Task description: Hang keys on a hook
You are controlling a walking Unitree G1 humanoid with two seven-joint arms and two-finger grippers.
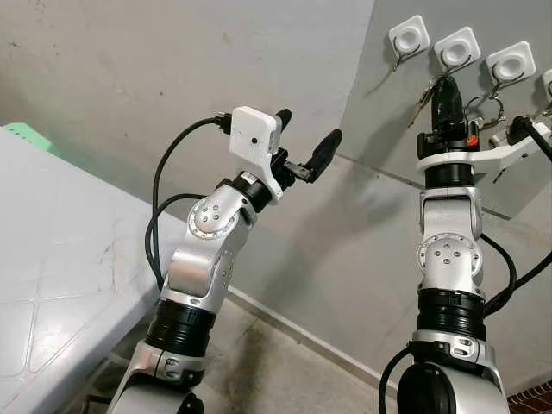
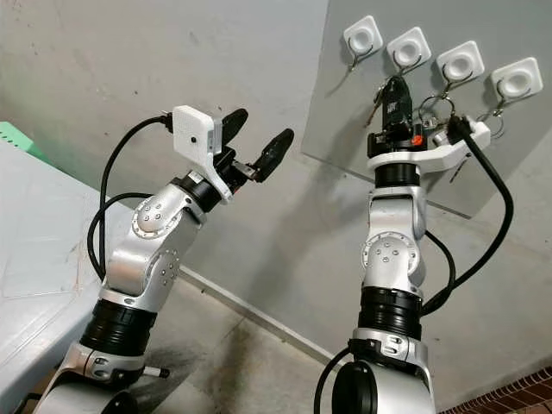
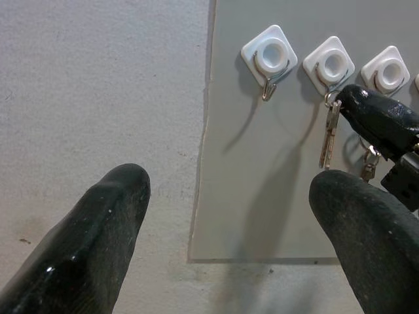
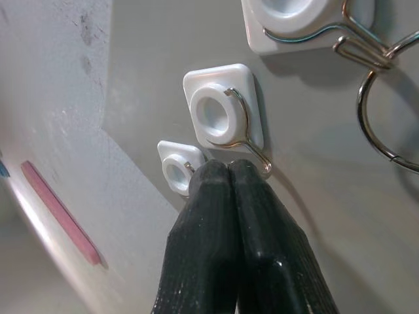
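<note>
Up at the grey board's top edge, right gripper has its fingers pressed together, pinching the keys just under the second hook from the left corner; ring looks at the hook, seating unclear. Left gripper hovers spread, idle. Next: confirm ring's over the wire, then release.

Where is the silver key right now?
The silver key dangles from the right gripper on the robot's right, just under the second white square hook on the grey wall panel.
</note>
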